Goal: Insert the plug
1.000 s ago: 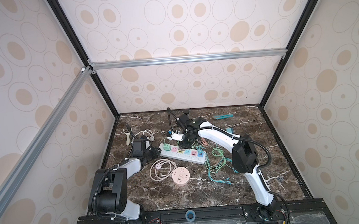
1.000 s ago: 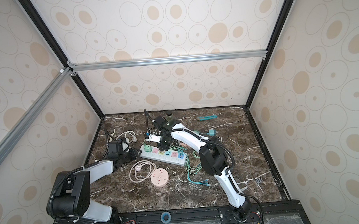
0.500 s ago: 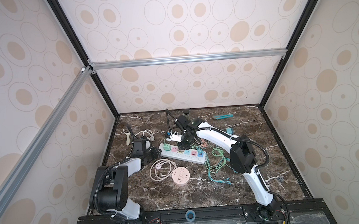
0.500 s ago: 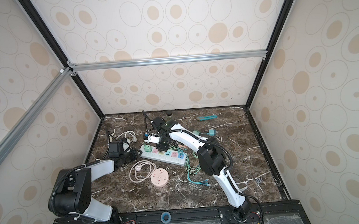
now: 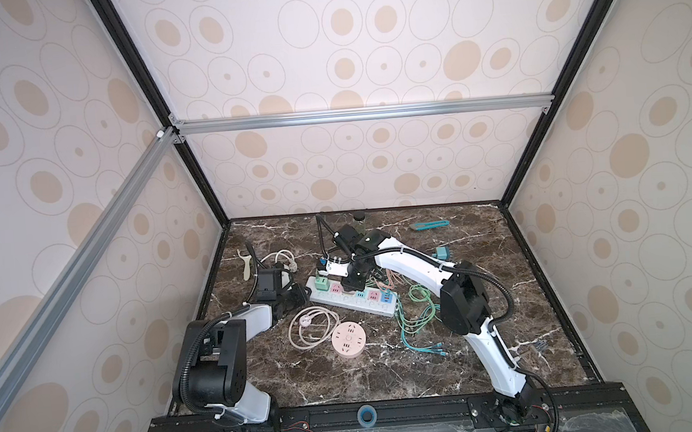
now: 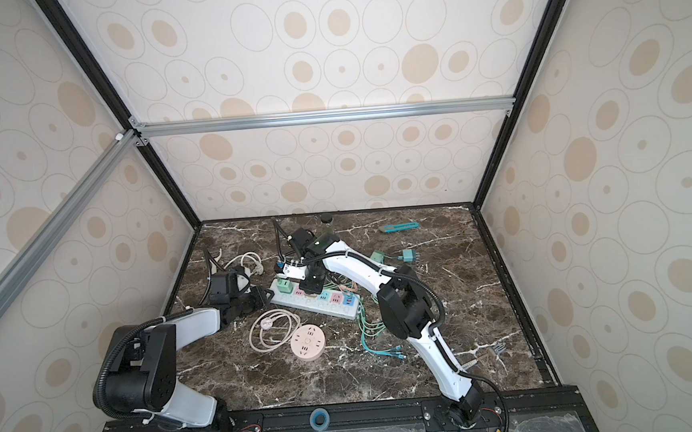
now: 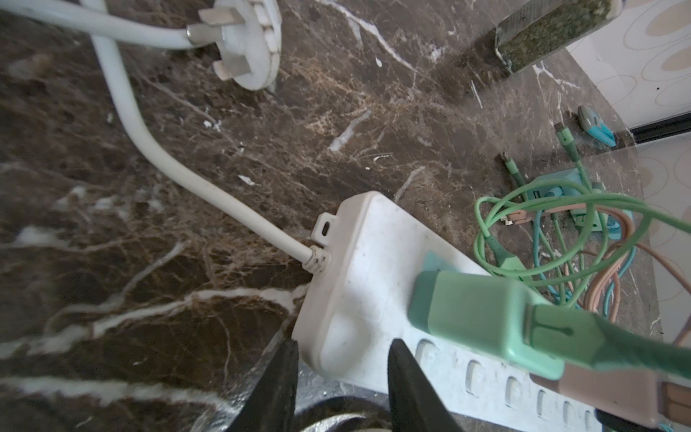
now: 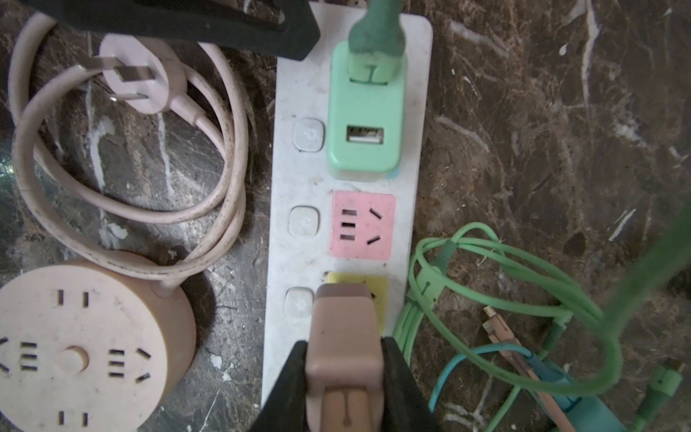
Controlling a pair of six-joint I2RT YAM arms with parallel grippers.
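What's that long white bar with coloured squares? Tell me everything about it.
A white plastic power strip, flat on the marble table. Coloured sockets, pink and yellow among them, each have a white button alongside. A green adapter fills the end socket; a white cable leaves that end, where the left gripper straddles a corner. The right gripper holds a tan plug at the yellow socket.

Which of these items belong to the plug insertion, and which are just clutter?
In use: tan plug, in the right gripper; yellow socket under it; power strip, gripped at its cable end by the left gripper.
Lying about: round pink socket, green charger already plugged in, green cables, teal cutter, herb jar.
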